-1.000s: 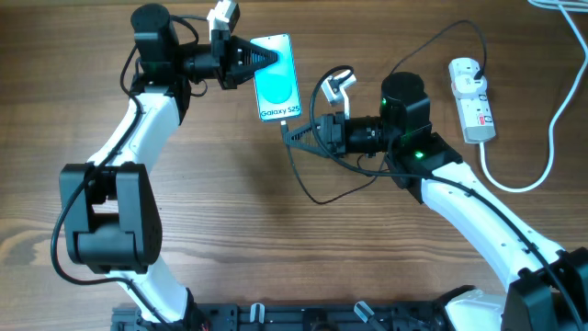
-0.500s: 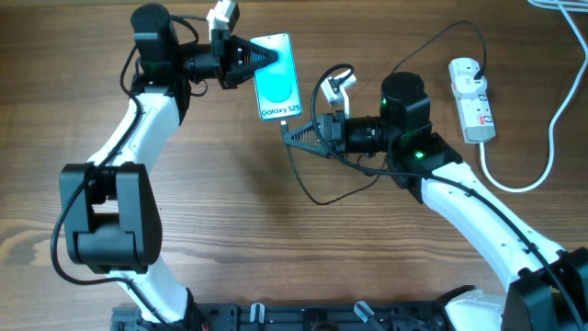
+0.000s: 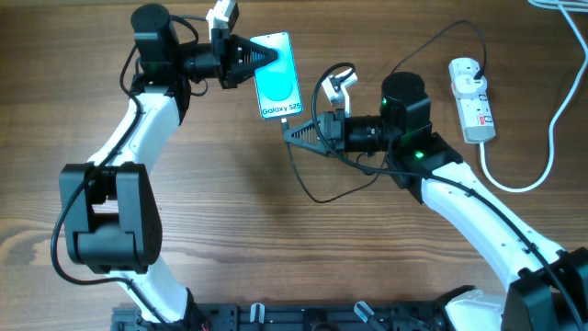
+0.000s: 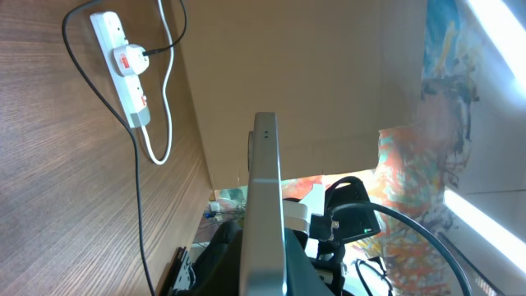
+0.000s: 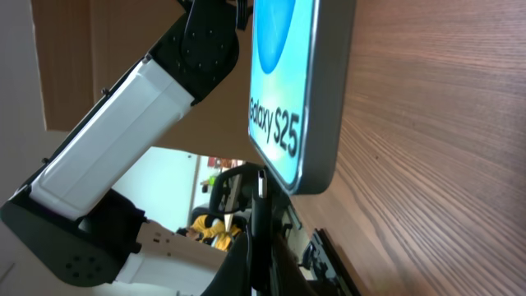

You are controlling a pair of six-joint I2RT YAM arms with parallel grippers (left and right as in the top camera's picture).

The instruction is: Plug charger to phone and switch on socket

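Left jaws clamp the phone [image 3: 277, 78] by its left edge, upper centre of the overhead view; right jaws pinch the charger [image 3: 318, 200] tip just under its bottom edge. I'd square the tip to the port, then push slowly; socket [image 3: 471, 101] waits upper right

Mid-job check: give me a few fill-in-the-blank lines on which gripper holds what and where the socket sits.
1. The left gripper is shut on the ___.
2. The right gripper holds the charger by its tip, at the end of the phone nearest the words "Galaxy ___".
3. On the table, the white socket lies nearer the ___ arm.

Missing words: phone; S25; right.
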